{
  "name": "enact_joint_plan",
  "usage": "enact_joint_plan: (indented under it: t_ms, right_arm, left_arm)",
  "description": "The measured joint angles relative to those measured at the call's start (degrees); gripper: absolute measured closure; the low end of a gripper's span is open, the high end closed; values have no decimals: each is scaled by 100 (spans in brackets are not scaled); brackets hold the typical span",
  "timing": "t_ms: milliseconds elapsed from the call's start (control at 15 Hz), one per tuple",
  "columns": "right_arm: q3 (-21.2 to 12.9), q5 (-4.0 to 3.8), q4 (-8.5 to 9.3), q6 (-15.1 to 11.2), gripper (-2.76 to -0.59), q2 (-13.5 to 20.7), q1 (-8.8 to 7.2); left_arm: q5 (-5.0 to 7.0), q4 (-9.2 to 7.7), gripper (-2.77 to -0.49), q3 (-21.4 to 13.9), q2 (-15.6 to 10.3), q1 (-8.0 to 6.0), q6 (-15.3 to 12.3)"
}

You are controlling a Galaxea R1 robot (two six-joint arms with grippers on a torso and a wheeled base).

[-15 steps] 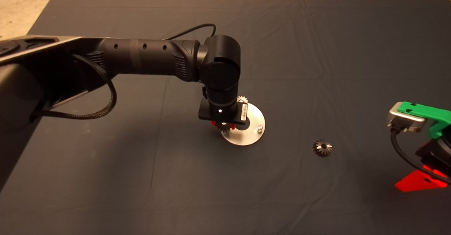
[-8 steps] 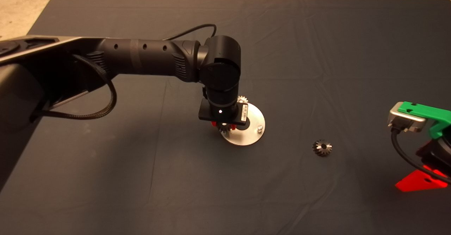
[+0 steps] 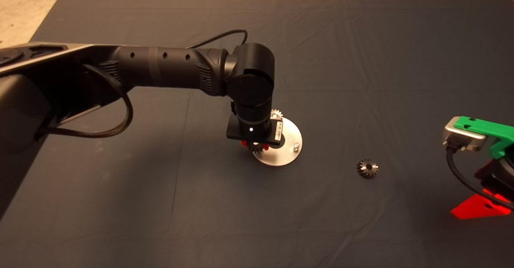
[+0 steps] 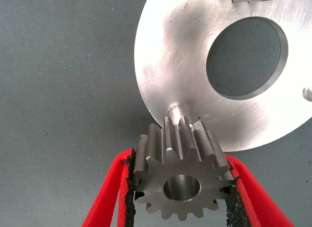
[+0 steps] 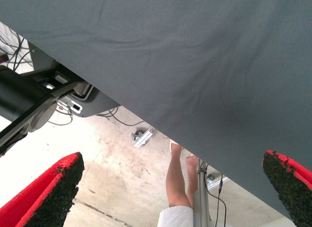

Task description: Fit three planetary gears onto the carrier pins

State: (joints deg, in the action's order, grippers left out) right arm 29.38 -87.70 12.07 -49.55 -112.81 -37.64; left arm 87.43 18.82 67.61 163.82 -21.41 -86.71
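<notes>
Clamped between the left pincer's (image 4: 178,200) pads, a gear (image 4: 179,175) is held flat just beside a carrier pin (image 4: 176,110) at the disc's (image 4: 185,66) rim, presumably so its dark bore can be lined up over that stud. Pointed silver-grey teeth are seen. Farther off, a second gear (image 3: 275,113) is seated on the disc, a third (image 3: 367,168) lies right of centre on the tabletop (image 3: 361,59), and the right pincer (image 5: 175,188) is parked with fingers apart at lower right.

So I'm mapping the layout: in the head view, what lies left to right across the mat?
Left gripper holding a planetary gear → disc → loose gear → parked right gripper.
</notes>
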Motion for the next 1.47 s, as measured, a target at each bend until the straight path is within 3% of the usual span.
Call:
enact_joint_plan:
  t_ms: [600, 1467]
  right_arm:
    - [-24, 2, 0, 0, -273, 13, 0]
    - [-30, 0, 0, 0, -273, 83, 0]
  left_arm:
    - [2, 69, -94, 0, 0, 168, 2]
    - [17, 60, -94, 68, 27, 168, 160]
